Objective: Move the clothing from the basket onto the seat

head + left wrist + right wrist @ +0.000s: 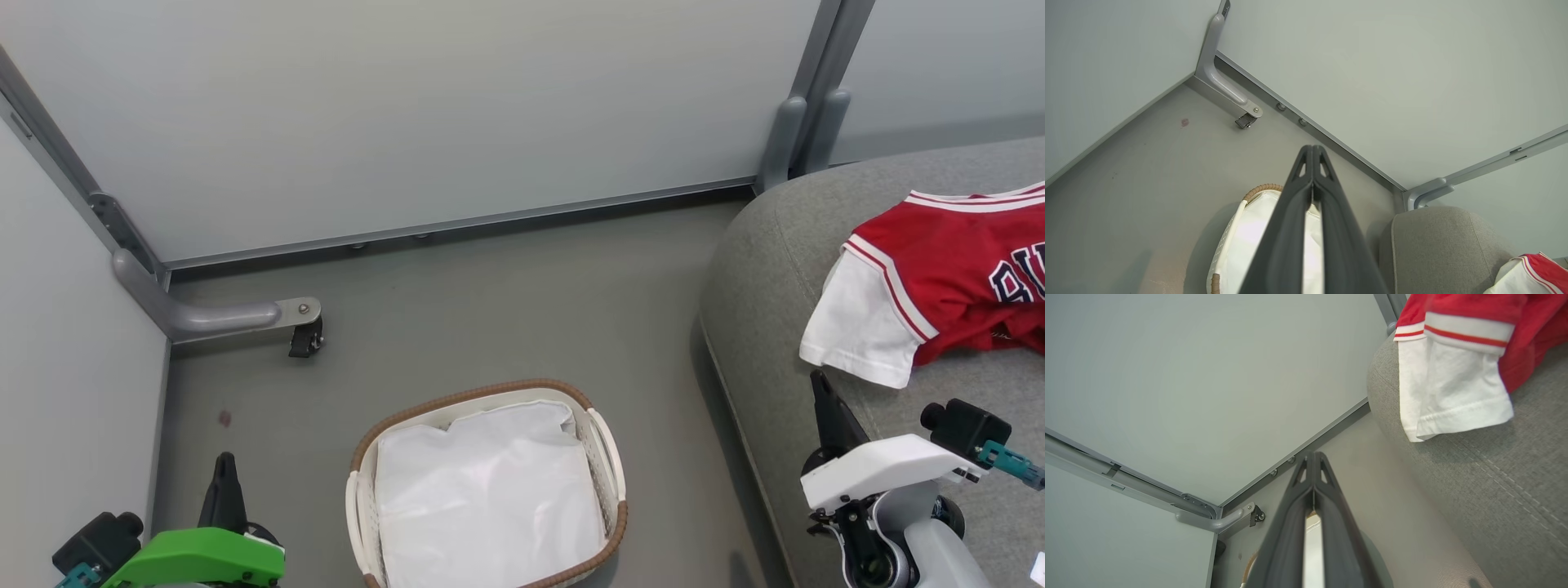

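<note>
Red and white clothing (955, 273) lay on the grey seat (767, 269), one white sleeve (857, 327) draped near its rounded edge. The basket (608, 457) stood on the floor (506, 294) beside the seat, with a white liner (490, 490) inside. The left gripper (224, 461) and the right gripper (819, 380) each had their fingers pressed together, pinching nothing.

Perforated plastic basket (606, 465), woven-fabric seat (767, 269)
</note>
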